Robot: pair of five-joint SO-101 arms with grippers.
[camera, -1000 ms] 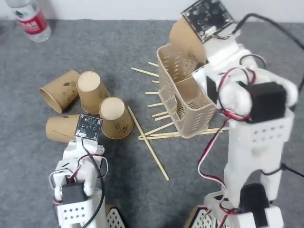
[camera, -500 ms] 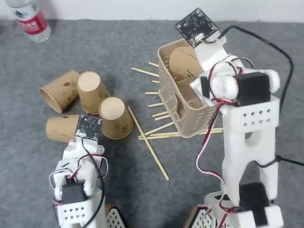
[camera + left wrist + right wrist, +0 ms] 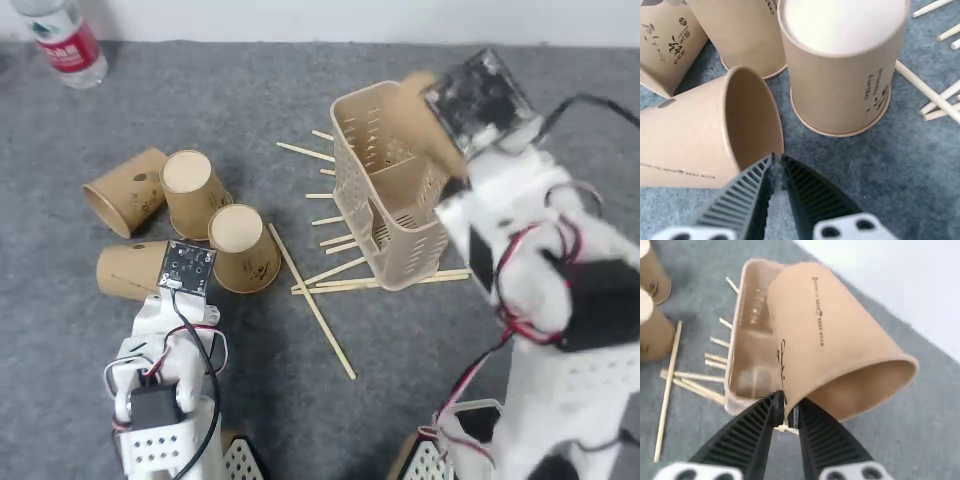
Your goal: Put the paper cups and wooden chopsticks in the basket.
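Right hand: clenched on cup rim.
Change: cup moves right, out of basket.
Meaning: cup not yet dropped in.

Soft, even light falls from above on the grey worktop, bright and without hard edges. In the high view the paper cups at 9 o'clock throw short, faint shadows. The basket, near 2 o'clock, only thinly darkens the felt along its base. The wall at 12 o'clock is almost pure white. In the left wrist view the upturned cup has a washed-out pale base, while the lying cup is shaded inside. In the right wrist view the wall glares white, and the held paper cup is dim within its mouth.
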